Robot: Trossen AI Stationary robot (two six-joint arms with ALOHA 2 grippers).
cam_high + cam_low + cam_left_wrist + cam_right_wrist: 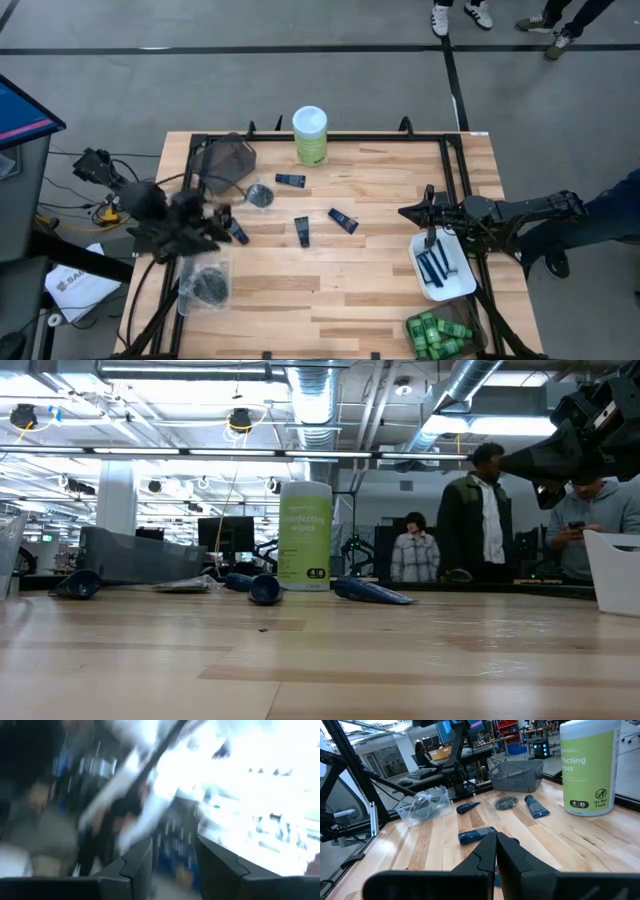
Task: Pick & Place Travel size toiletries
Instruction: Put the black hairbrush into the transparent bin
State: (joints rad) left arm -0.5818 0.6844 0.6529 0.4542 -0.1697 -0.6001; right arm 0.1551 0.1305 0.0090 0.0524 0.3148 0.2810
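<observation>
Pale wooden planks make up the bench point(350, 290), and the travel-size toiletries are spread across it. Four dark navy tubes point(342, 220) lie loose in its middle, between the two arms, with a black disc point(260, 194) lying near them toward the left. Thin blue razors point(435, 267) lie in a white tray point(463, 281) on the right side, and small green bottles point(436, 335) fill a bin at the near right corner. A tall green canister with a white lid point(310, 136) stands at the far edge, beside a grey plastic bin point(226, 158). A clear plastic bin point(205, 285) holding dark items sits on the near left.

The left gripper point(212, 228) is over the left side of the bench, high up between the clear bin and one navy tube; its fingers point(134, 865) stand apart with nothing seen between them. The right gripper point(405, 212) hovers above the far end of the white tray, its fingers point(485, 852) pressed together and empty, pointing toward the tubes.

People stand in the room behind the bench.
</observation>
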